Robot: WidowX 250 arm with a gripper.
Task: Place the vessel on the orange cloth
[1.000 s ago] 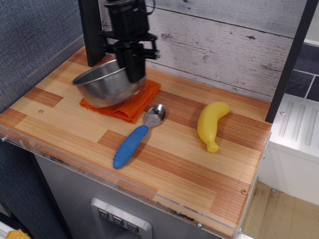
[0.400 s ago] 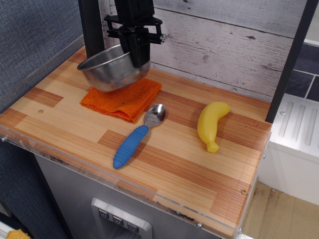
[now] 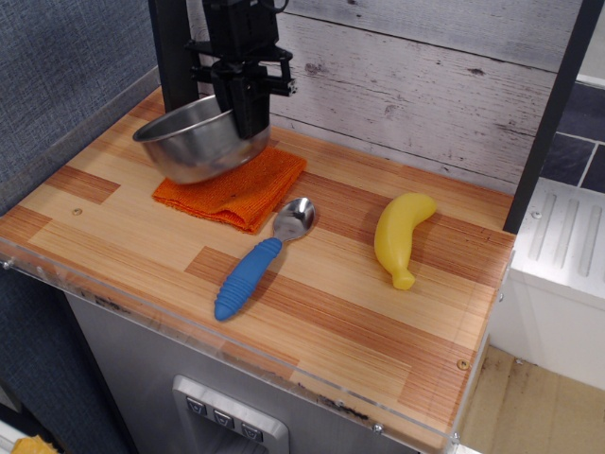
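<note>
Compared with a moment ago, the vessel (image 3: 194, 139) sits a little further left and lower, its bottom now closer to the orange cloth (image 3: 232, 188) than it was. It is a shiny steel bowl with a rolled rim, tilted slightly so its open face shows toward the left and the camera. Its underside overlaps the far-left part of the cloth in this view; whether it actually touches the fabric cannot be told. The gripper (image 3: 250, 121) comes down from above at the bowl's right rim, its black fingers clamped on that rim, one inside and one outside the wall.

The orange cloth lies flat on the wooden counter (image 3: 331, 312), toward the far left, with its near and right portions uncovered. Just beside the cloth's near-right corner lies a spoon (image 3: 255, 260) with a ribbed blue handle; its metal head points toward the cloth and nearly touches its edge, while the handle runs toward the near-left. Further right, well apart from the cloth, a yellow banana (image 3: 400, 236) lies on the counter, its stem end pointing near. Behind the counter stands a whitewashed plank wall (image 3: 425, 85), and a dark upright post (image 3: 175, 52) rises at the far left, just behind the bowl.
</note>
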